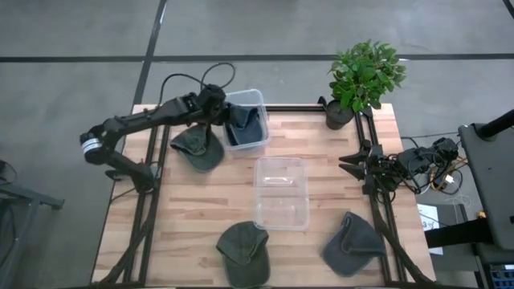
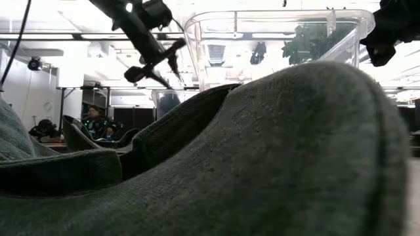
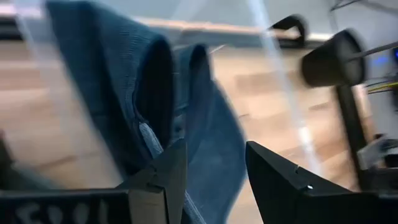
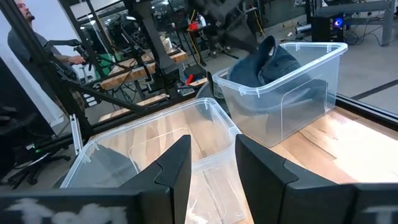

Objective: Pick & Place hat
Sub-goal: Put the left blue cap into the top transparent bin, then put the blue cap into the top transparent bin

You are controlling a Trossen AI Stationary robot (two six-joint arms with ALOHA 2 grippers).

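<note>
Four hats in sight from above: a blue hat (image 1: 244, 126) inside the rear bin (image 1: 259, 100) at the table's far left-centre, a green hat (image 1: 199, 148) on the wood just beside that bin, another green one, the front hat (image 1: 243, 253), near the front edge, and a grey hat (image 1: 352, 244) at the front right. Between them, a second bin (image 1: 281, 193), clear, mid-table, with nothing visible in it. Over the rear bin's near-left rim, left gripper (image 1: 218, 108), reaching in from the table's left side; seen through its wrist camera as left gripper's fingers (image 3: 158, 180) parted with a clear gap, nothing between them, the blue hat draped just ahead and standing partly upright against the bin wall. At the right edge of the table, right gripper (image 1: 347, 160), raised and pointed toward the middle, well apart from every hat; fingers set apart with an empty gap, facing the second bin, with the rear bin and blue hat farther off. Behind the right edge, a plant (image 1: 363, 76) in a dark pot. Filling the low view, dark hat fabric close to the lens.
</note>
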